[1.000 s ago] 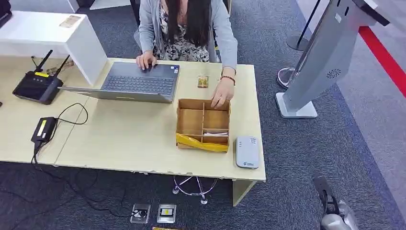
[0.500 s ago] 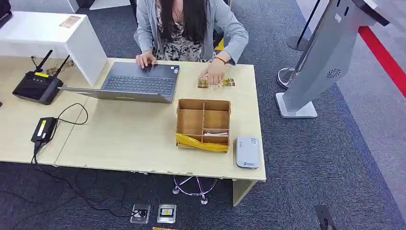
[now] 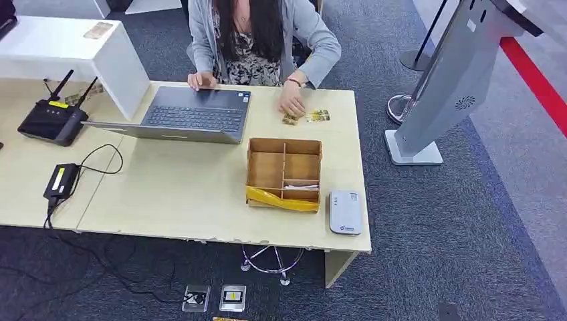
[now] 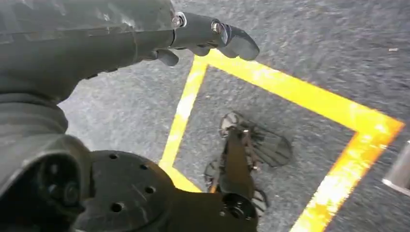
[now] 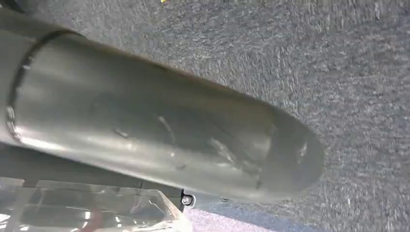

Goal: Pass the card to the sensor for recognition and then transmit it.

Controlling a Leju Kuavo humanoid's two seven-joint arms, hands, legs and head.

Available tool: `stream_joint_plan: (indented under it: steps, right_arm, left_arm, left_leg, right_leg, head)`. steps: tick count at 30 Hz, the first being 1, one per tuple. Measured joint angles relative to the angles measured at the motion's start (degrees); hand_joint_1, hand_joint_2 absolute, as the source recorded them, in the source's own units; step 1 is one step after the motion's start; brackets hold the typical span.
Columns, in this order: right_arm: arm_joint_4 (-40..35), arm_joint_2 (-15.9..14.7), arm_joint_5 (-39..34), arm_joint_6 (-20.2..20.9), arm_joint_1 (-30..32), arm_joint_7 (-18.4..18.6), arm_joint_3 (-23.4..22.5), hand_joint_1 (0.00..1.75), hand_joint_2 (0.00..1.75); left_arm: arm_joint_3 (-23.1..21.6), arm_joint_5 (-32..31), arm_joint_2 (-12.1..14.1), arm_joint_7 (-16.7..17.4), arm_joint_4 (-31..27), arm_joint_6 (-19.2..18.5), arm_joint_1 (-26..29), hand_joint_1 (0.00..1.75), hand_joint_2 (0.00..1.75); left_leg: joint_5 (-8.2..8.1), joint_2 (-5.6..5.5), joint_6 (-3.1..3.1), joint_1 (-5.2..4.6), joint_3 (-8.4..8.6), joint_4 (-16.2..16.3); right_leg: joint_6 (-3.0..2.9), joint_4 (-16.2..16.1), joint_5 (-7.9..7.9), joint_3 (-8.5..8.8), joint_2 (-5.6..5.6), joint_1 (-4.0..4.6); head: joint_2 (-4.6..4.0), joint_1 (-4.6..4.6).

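The person's hand covers part of the cards on the desk, and their print is too small to read. The person is cut off by the head view's top edge. The right hand is a blurred grey mass whose fingers cannot be made out.
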Motion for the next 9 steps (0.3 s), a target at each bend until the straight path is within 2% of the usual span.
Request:
stream_joint_plan:
  steps: [9]
  right_arm:
    - [0.00, 0.00, 1.73, 1.16, -0.99, 1.75, -0.11, 0.00, 0.00]
  left_arm:
    - [-0.04, 1.07, -0.37, 2.44, 0.00, 0.55, 0.08, 0.00, 0.00]
  left_leg:
    - [0.00, 0.00, 0.00, 0.00, -0.01, 0.00]
  right_leg:
    - [0.00, 0.00, 0.00, -0.01, -0.02, 0.00]
  head:
    - [0.02, 0.00]
